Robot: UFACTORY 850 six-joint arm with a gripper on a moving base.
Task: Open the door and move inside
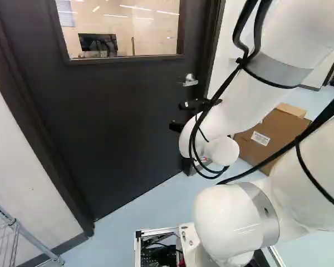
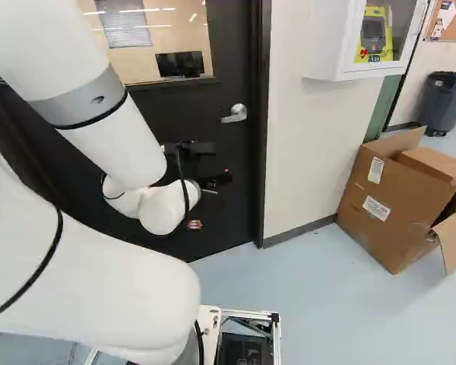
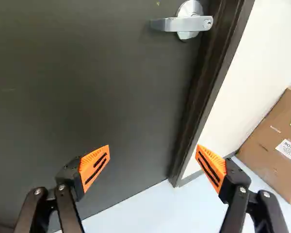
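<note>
The closed, dark, flat door [image 1: 111, 117] blocks the way in. Along its face, a smooth stretch gives passage between the spread black gripper [image 2: 215, 163] and the silver metal lever handle [image 3: 177, 24]. The dark raised frame [image 3: 206, 82] crowds the door's handle-side edge; beyond it, a white wall cabinet [image 2: 336, 46] juts out and an open brown cardboard box [image 2: 387, 209] obstructs the floor.

Door [image 2: 232, 217] shut; lever handle [image 2: 234, 114] low and right of window [image 2: 137, 65]. Claw [image 2: 219, 163] before door, lower than handle. White cabinet [image 2: 330, 42] on wall [image 2: 300, 144]. Open cardboard box [image 2: 372, 201] on floor [image 2: 304, 304]; bin [image 2: 444, 103] farther back.
</note>
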